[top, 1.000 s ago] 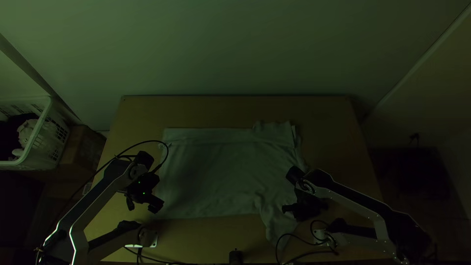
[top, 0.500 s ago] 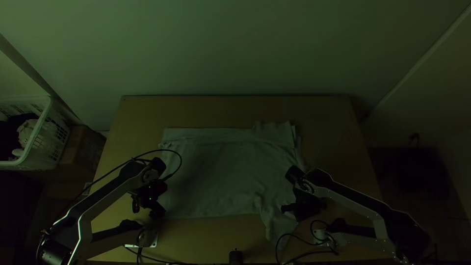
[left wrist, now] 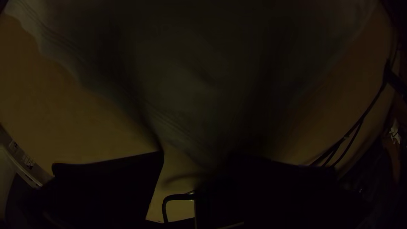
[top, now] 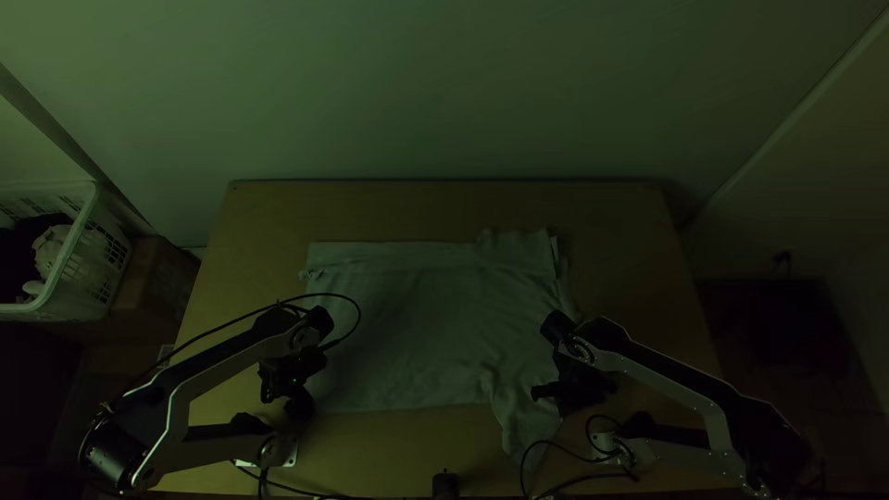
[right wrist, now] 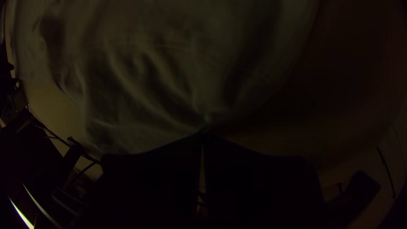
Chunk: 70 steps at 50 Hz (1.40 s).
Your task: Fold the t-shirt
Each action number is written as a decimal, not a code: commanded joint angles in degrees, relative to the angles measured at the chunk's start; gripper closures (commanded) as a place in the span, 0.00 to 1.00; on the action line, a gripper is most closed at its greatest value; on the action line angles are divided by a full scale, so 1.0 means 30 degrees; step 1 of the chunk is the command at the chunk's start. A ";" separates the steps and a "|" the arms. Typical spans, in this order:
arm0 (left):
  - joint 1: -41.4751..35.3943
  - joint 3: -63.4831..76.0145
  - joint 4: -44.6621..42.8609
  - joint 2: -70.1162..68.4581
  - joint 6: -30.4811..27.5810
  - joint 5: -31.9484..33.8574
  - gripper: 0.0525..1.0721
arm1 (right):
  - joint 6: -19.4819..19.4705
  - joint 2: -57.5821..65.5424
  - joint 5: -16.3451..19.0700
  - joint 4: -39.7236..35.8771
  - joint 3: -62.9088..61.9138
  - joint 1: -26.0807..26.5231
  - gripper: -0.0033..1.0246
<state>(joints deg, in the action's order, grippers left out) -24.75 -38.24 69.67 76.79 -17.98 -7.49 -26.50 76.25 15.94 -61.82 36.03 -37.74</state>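
A pale t-shirt (top: pixel 417 324) lies spread over the middle of the table, with a strip folded along its far edge and a sleeve pointing toward the near edge at right. My left gripper (top: pixel 298 404) is at the shirt's near left corner; in the left wrist view the left gripper (left wrist: pixel 195 157) stands open, with the cloth corner (left wrist: pixel 182 123) between and beyond its fingers. My right gripper (top: pixel 542 393) is at the shirt's right side by the sleeve. In the right wrist view the right gripper (right wrist: pixel 203 133) is shut on a gathered bit of the shirt (right wrist: pixel 144 85).
Bare wood of the table (top: pixel 444 211) runs along the far side. A black object (top: pixel 445 485) stands at the near edge. Left of the table are a white basket (top: pixel 79 250) holding cloth and a cardboard box (top: pixel 159 278). Cables loop beside both arms.
My left gripper has moved a little right and toward the near edge, to the shirt's corner, with its arm swinging inward. The right arm and the shirt look unchanged.
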 commanded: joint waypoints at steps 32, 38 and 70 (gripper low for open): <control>0.2392 -0.1287 -0.0225 -0.1399 -0.1244 0.0357 0.97 | 0.2623 -0.0953 -0.1623 0.0363 0.1378 0.3555 0.97; 0.2948 -0.1726 -0.0078 -0.1750 -0.1478 0.0357 0.97 | 0.3473 -0.1187 -0.1770 -0.0135 0.2023 0.4786 0.97; 0.5028 -0.4920 0.0918 -0.1897 -0.2474 0.1411 0.97 | 0.4879 -0.1978 -0.2561 -0.1307 0.4660 0.6602 0.97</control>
<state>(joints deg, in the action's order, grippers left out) -10.46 -50.37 70.89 70.13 -24.10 -3.84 -13.10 70.85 9.54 -64.84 48.03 -18.57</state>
